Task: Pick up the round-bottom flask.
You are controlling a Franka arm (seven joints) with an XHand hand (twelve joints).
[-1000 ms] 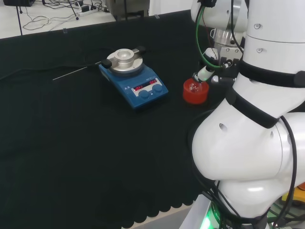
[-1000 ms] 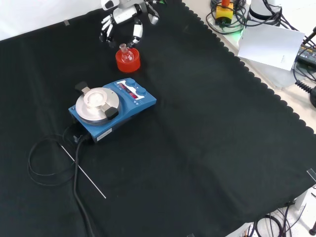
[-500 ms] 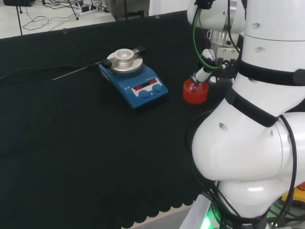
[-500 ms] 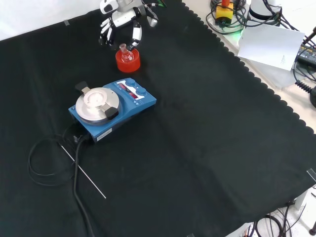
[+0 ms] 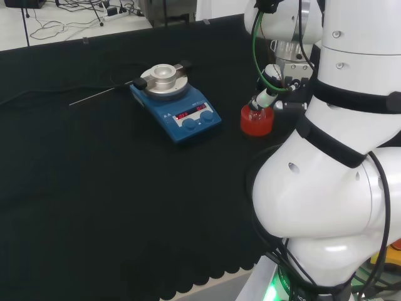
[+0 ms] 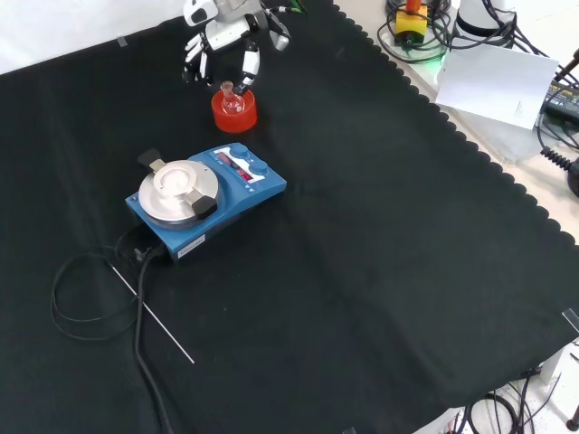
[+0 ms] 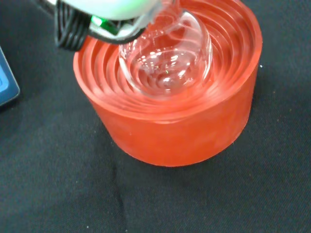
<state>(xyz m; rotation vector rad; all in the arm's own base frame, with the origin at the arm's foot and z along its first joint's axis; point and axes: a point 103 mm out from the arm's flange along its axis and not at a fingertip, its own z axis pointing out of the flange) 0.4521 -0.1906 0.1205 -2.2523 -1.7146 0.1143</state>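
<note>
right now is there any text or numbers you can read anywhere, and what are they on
Red lit digits on the blue hotplate: too small to read.
Pale label on the hotplate's side, seen in the front view: too small to read.
Round-bottom flask and red ribbed stand: no markings.
White paper sheet: no legible text.

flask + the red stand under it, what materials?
Small clear round-bottom flask: looks like glass, glossy, with sharp highlights and the stand's ribs showing through it; clear plastic can't be ruled out. Red ribbed ring stand: probably rubber or silicone, with a matte, slightly grainy surface, no shine and moulded concentric steps.
</note>
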